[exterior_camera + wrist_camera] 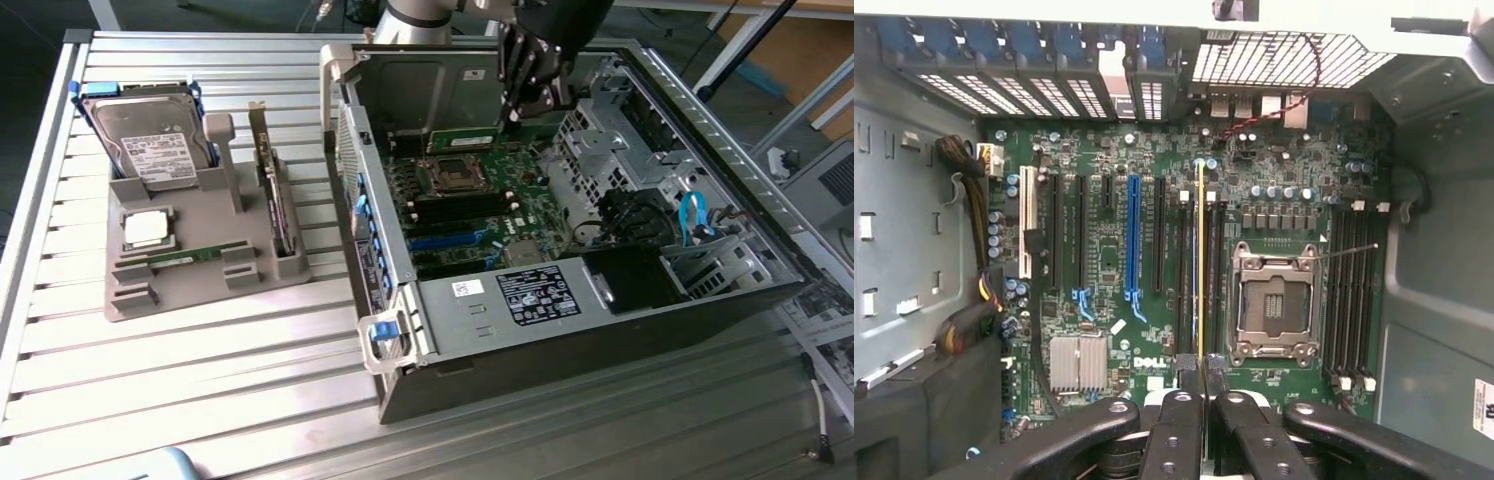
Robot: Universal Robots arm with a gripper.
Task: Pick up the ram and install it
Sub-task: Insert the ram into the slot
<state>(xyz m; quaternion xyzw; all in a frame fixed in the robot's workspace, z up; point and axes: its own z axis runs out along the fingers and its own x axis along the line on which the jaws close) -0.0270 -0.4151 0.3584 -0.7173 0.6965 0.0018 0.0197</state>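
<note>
Hand [1200, 388] seemingly clamps ram [1200, 255] edge-on.

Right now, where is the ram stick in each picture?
Exterior view: the ram hangs from the end effector over the open computer case, near the CPU socket.
Wrist view: the ram is a thin edge-on line held in the end effector, beside the CPU socket.
Shared landmark: the CPU socket.

Hand [1201, 368] black, semi-gloss; case [400, 90] matt metal; tray [200, 215] grey plastic.
</note>
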